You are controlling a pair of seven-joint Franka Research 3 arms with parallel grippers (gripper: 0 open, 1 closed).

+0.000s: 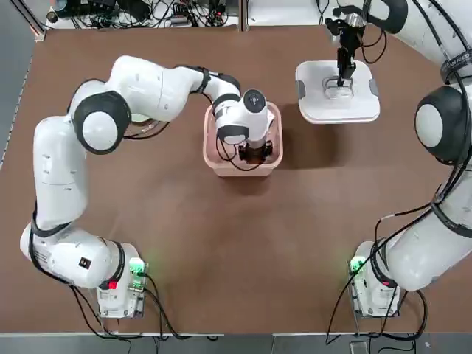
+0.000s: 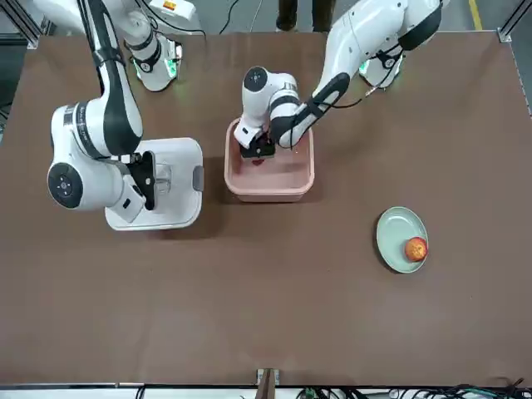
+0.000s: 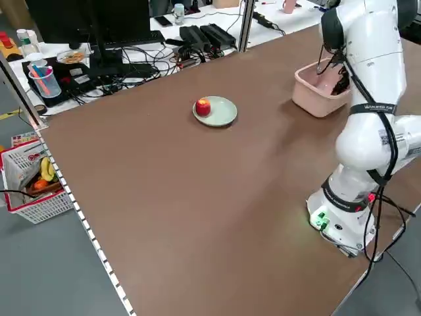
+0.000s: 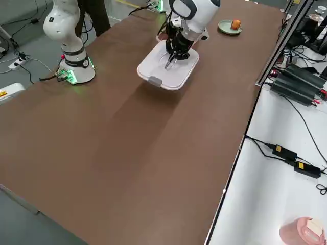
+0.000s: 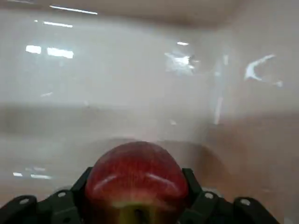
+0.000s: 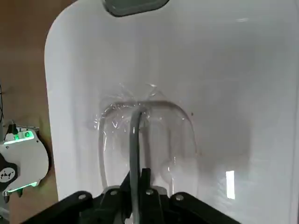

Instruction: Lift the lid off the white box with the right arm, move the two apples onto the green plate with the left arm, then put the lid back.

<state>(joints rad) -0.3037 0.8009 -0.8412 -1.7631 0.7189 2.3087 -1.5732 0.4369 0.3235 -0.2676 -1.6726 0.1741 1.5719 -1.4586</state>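
The white box [image 1: 214, 158] stands uncovered at mid-table, showing pale pink walls [image 2: 270, 189]. My left gripper [image 1: 254, 151] reaches down inside it. In the left wrist view its fingers [image 5: 194, 191] press both sides of a red apple [image 5: 135, 172]. A second apple [image 2: 416, 248] lies on the green plate [image 2: 395, 233], on my left side of the table. The lid [image 1: 354, 103] hangs above the table to the right of the box. My right gripper [image 1: 344, 74] is shut on the lid's loop handle [image 6: 140, 109].
Both arm bases [image 1: 122, 291] [image 1: 372, 284] sit at the near edge with green lights on. Beyond the table's left edge are desks with cables and a basket [image 3: 33, 184]. A person's legs [image 2: 303, 12] stand behind the robot.
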